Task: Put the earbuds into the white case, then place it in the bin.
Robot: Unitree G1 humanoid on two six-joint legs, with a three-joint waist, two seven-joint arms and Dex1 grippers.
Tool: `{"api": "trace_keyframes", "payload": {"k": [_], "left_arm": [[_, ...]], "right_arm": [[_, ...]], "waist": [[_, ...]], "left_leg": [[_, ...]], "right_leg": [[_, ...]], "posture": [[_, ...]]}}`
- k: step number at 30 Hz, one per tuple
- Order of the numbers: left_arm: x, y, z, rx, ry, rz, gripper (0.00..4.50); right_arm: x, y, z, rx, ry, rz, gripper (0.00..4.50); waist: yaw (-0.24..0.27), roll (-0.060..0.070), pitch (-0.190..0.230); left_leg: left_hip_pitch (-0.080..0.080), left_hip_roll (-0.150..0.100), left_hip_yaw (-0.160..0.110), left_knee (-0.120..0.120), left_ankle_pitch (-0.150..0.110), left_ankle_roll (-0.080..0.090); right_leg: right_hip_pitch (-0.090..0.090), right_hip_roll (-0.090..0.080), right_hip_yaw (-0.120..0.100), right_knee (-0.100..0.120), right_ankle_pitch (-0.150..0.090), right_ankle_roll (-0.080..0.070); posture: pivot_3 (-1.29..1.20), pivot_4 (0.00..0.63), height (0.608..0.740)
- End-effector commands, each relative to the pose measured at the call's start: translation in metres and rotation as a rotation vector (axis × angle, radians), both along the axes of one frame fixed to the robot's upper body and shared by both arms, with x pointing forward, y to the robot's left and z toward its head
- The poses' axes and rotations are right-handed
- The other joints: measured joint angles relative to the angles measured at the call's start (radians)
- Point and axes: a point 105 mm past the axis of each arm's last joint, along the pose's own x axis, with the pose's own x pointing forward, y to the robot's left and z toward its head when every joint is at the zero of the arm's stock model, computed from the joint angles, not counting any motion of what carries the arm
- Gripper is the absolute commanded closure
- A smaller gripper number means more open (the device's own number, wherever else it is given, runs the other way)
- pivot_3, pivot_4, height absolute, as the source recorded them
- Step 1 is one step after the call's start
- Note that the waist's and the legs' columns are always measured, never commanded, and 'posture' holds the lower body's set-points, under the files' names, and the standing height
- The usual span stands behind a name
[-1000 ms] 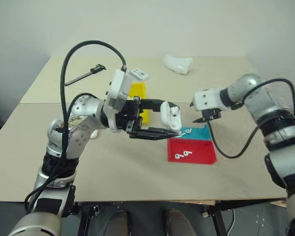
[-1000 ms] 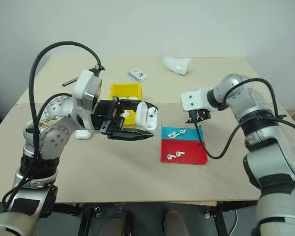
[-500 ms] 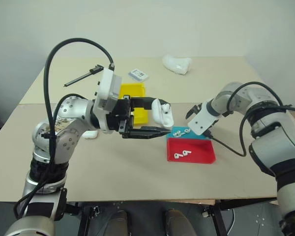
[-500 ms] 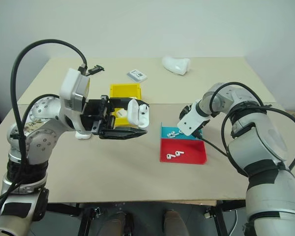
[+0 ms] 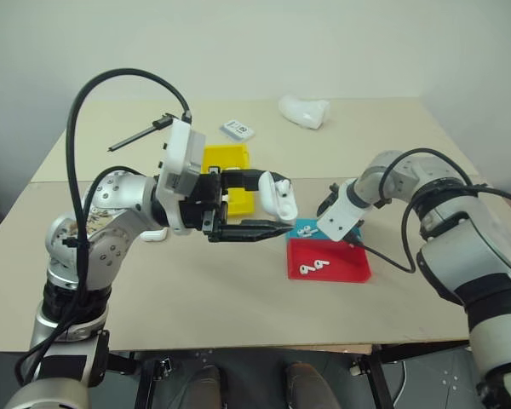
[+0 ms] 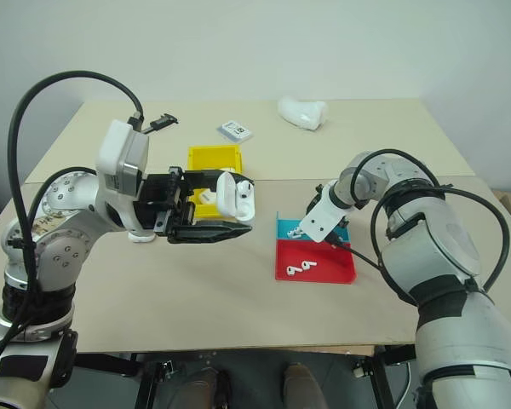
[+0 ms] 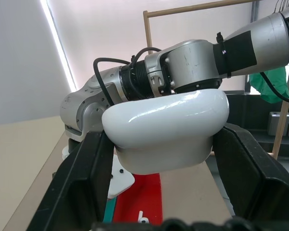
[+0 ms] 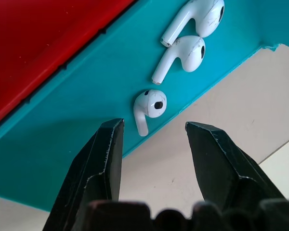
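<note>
My left gripper [image 5: 272,206] is shut on the white case [image 5: 281,194], held above the table with its lid swung open; in the left wrist view the case [image 7: 166,130] sits between the two black fingers. Behind it stands the yellow bin [image 5: 226,158]. My right gripper [image 8: 153,126] points down into the teal tray [image 8: 86,120], jaws open, tips apart on either side of one earbud [image 8: 148,107] that lies just past them. Two more earbuds [image 8: 185,53] lie farther along the same tray. Another pair of earbuds [image 5: 313,266] rests in the red tray [image 5: 345,266].
A lumpy white object [image 5: 304,109] and a flat labelled box [image 5: 238,129] lie at the back of the table. A black tool [image 5: 140,132] is at the back left. Another small white case [image 6: 140,237] sits on the table beside my left arm.
My right gripper came down from above the trays into the teal tray, rolling at the wrist, and its jaws narrowed. The left gripper still holds the open case in about the same place.
</note>
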Motion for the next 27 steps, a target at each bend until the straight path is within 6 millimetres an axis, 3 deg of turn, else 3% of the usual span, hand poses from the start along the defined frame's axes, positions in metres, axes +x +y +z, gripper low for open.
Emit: {"api": "trace_keyframes", "payload": {"k": [1, 27], "left_arm": [[-0.007, 0.002, 0.008, -0.021, -0.039, -0.006, 1.62], [-0.011, 0.003, 0.006, -0.022, -0.039, 0.012, 1.62]], "right_arm": [[0.002, 0.006, 0.009, 0.038, -0.012, 0.002, 2.01], [-0.001, 0.009, -0.006, 0.069, 0.028, -0.026, 2.01]], "waist": [[0.000, 0.000, 0.000], [-0.002, 0.000, 0.000]], "left_leg": [[0.000, 0.000, 0.000, 0.000, 0.000, 0.000], [0.002, 0.000, 0.000, 0.000, 0.000, 0.000]], "right_leg": [[0.000, 0.000, 0.000, 0.000, 0.000, 0.000], [0.001, 0.000, 0.001, 0.001, 0.000, -0.001]], "posture": [[0.00, 0.150, 0.740], [0.00, 0.150, 0.740]]}}
